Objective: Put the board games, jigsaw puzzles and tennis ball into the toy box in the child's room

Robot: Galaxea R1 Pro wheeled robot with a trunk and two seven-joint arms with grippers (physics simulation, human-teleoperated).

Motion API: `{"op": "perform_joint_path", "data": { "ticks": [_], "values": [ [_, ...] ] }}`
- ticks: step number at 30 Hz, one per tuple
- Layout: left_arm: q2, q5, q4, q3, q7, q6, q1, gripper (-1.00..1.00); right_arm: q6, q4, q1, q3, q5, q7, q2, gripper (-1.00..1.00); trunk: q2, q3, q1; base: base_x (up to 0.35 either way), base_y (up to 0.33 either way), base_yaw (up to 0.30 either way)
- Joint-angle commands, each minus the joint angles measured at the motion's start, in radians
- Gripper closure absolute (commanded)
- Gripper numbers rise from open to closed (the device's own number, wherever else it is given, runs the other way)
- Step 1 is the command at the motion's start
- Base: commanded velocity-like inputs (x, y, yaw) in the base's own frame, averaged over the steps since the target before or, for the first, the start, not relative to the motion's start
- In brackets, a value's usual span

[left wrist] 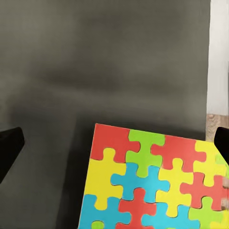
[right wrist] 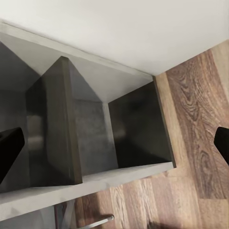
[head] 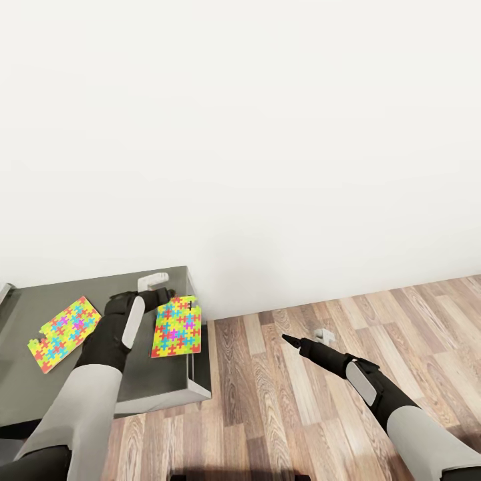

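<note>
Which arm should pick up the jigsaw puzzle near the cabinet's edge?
Left. The left gripper hangs open right at the far edge of that jigsaw puzzle on the dark cabinet top. The right gripper is out over the wood floor, off the cabinet.

Jigsaw puzzle (left wrist: pixel 157 183) below the left gripper (head: pixel 164 294): near portion cut off by the left wrist frame edge. Surface (head: pixel 40 394): left end cropped. Left gripper jaw stance, head view: apparently obscured by the wrist.
</note>
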Motion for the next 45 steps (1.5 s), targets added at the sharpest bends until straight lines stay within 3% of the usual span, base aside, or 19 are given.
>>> {"op": "perform_joint_path", "data": {
  "ticks": [1,12,23,29,36,41,44,45],
  "values": [
    [-0.001,0.011,-0.017,0.007,0.008,0.008,0.0,-1.0,0.006,-0.001,-0.001,0.005,-0.01,0.0,-0.001,-1.0,-0.002,-0.001,0.001,0.0,0.0,0.0],
    [0.001,0.012,-0.064,0.028,-0.039,0.047,0.002,-1.0,0.006,-0.001,-0.001,0.005,-0.01,0.0,-0.001,-1.0,-0.002,-0.001,0.001,0.0,0.0,0.0],
    [0.03,0.012,-0.134,0.028,-0.16,0.197,0.004,-1.0,-0.074,0.0,-0.001,0.005,-0.013,0.0,-0.001,-1.0,-0.002,-0.001,0.001,0.0,0.0,0.0],
    [0.035,0.012,-0.194,0.028,-0.228,0.289,0.006,-1.0,-0.08,0.0,-0.001,0.007,-0.012,-0.001,-0.001,-1.0,-0.002,-0.001,0.001,0.0,0.0,0.0],
    [0.061,0.017,-0.256,0.04,-0.291,0.324,0.01,-1.0,-0.079,0.0,-0.001,0.008,-0.015,-0.001,-0.001,-1.0,-0.002,-0.001,0.001,0.0,0.0,0.0],
    [0.081,0.053,-0.266,0.069,-0.354,0.324,0.01,-1.0,-0.079,0.0,-0.001,0.008,-0.016,0.0,-0.002,-1.0,-0.002,-0.001,0.001,0.0,0.0,0.0],
    [0.112,0.095,-0.267,0.08,-0.408,0.324,0.011,-1.0,-0.078,0.0,-0.001,0.007,-0.019,0.001,-0.002,-1.0,-0.002,-0.001,0.001,0.0,0.0,0.0],
    [0.134,0.122,-0.267,0.082,-0.44,0.324,0.011,-1.0,-0.078,0.0,-0.001,0.007,-0.021,0.001,-0.002,-1.0,-0.002,-0.001,0.001,0.0,0.0,0.0]
  ]
}}
